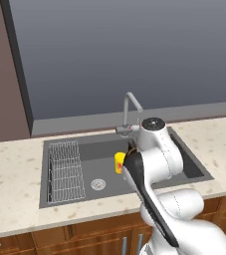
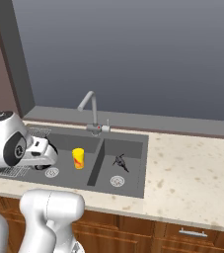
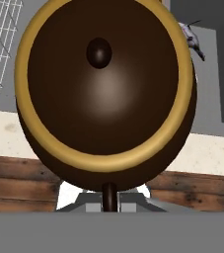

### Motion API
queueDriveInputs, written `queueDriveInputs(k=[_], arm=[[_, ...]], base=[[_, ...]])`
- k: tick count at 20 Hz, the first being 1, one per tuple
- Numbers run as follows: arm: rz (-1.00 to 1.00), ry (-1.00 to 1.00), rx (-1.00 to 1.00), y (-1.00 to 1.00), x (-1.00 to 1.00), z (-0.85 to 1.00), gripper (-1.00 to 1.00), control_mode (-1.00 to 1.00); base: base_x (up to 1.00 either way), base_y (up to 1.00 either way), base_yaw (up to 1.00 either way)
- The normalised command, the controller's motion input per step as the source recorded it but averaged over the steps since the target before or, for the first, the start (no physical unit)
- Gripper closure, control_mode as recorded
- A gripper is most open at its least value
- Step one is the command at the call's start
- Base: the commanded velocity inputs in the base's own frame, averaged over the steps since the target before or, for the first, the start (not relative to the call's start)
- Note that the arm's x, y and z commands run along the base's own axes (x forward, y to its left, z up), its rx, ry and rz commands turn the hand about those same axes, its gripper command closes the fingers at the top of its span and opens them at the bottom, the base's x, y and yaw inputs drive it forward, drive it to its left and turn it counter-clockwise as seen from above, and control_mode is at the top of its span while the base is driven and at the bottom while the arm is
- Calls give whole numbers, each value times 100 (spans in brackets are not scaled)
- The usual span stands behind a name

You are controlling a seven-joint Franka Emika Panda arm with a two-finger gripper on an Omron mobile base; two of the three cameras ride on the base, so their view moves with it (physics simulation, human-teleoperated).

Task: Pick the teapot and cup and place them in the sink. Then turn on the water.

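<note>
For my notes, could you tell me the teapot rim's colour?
Gold, clearest in the hand view, on the teapot.

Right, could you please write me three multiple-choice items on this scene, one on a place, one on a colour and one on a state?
1. Where does the cup stand?
A. On the counter.
B. In the sink basin that has the wire rack.
C. On the window ledge.

2. What colour is the rim of the teapot?
A. Silver.
B. Red.
C. Gold.

3. What is the faucet doing?
A. Nothing; no water falls.
B. Pouring into the cup.
C. Pouring into the teapot.

Answers:
1 B, the yellow cup stands on the basin floor near the divider.
2 C, the hand view shows a gold ring round the dark-brown body.
3 A, no stream hangs under the spout in either base view.
</note>
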Motion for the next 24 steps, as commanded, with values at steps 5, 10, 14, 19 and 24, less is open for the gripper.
queueDriveInputs(k=[5,10,14,19,24], arm=[[0,0,0,8,15,-16,100,-100],[0,0,0,0,18,-30,100,-100],[0,0,4,0,35,-31,100,-100],[0,0,3,0,44,-25,100,-100],[0,-1,0,0,44,-13,100,-100]], base=[[0,0,0],[0,0,0],[0,0,0],[0,0,0],[0,0,0]])
